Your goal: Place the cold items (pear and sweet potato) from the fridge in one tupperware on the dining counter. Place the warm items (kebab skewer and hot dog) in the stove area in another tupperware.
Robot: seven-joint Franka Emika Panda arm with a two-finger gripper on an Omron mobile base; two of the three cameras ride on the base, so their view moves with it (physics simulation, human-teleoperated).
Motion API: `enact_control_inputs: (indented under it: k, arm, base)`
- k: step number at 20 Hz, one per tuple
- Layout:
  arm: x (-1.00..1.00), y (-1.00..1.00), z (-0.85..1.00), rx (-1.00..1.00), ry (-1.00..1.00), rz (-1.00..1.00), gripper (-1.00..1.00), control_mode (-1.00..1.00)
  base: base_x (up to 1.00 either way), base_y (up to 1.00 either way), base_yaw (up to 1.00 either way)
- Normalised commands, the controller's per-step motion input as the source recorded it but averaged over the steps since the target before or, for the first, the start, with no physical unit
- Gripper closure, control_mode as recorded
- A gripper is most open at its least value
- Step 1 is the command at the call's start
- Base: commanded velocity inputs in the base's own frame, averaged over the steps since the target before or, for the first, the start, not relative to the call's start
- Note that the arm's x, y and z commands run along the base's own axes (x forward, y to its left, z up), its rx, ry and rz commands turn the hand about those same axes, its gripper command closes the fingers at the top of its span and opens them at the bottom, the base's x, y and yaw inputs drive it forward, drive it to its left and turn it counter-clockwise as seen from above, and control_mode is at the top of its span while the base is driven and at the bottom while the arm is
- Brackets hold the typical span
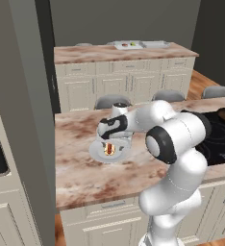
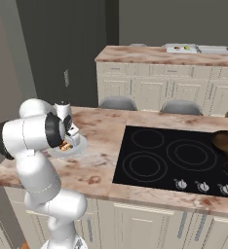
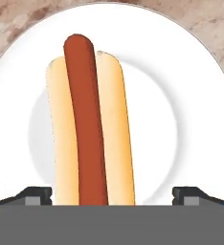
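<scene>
item: gripper (image 3: 112, 194), seen from the hand view. jaws spread wide, one dark fingertip (image 3: 35, 195) low at the left, the other low at the right, nothing clamped between them. the near end of the hot dog lies in the gap between the tips; contact cannot be told.

item: hot dog (image 3: 88, 129). red-brown sausage in a pale bun, lying lengthwise on a white plate (image 3: 190, 119), roughly along the plate's middle. in the left base view the hot dog (image 1: 109, 149) shows as a small red and tan mark on the plate (image 1: 96, 152), directly under the hand. in the right base view the plate (image 2: 79, 146) peeks out beside the arm, with only a scrap of food visible on it.

item: near counter (image 1: 81, 168). pinkish marbled top, cream cabinets below. the plate sits on it, left of the cooktop.

item: cooktop (image 2: 169, 160). black glass, ring burners, a row of knobs (image 2: 201, 186) along the front edge. set into the same counter, to the right of the plate and apart from it.

item: pan (image 2: 226, 142). brown, on the far right of the cooktop; contents too small to tell.

item: stools (image 2: 118, 103). grey seat backs behind the near counter.

item: far counter (image 2: 145, 54). same marbled top, across the room. two shallow pale containers (image 2: 181, 48) rest on it side by side; small coloured bits show in the left one, not identifiable.
</scene>
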Motion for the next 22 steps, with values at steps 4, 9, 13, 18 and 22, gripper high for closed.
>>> enact_control_inputs:
  k: [4, 9, 13, 18, 22]
  arm:
    - [0.42, 0.04, -0.45, 0.0, 0.0, 0.0, -1.0, -1.0]
    - [0.24, 0.09, -0.47, 0.0, 0.0, 0.0, -1.0, -1.0]
    - [0.09, 0.05, -0.34, 0.0, 0.0, 0.0, 1.0, -1.0]
    - [-0.14, -0.05, 0.0, 0.0, -0.15, -0.03, 1.0, -1.0]
    - [-0.28, -0.35, 0.23, 0.04, -0.35, -0.13, 1.0, -1.0]
  base:
    - [0.0, 0.0, 0.0]
    - [0.0, 0.0, 0.0]
    - [0.0, 0.0, 0.0]
    - [0.0, 0.0, 0.0]
    - [0.0, 0.0, 0.0]
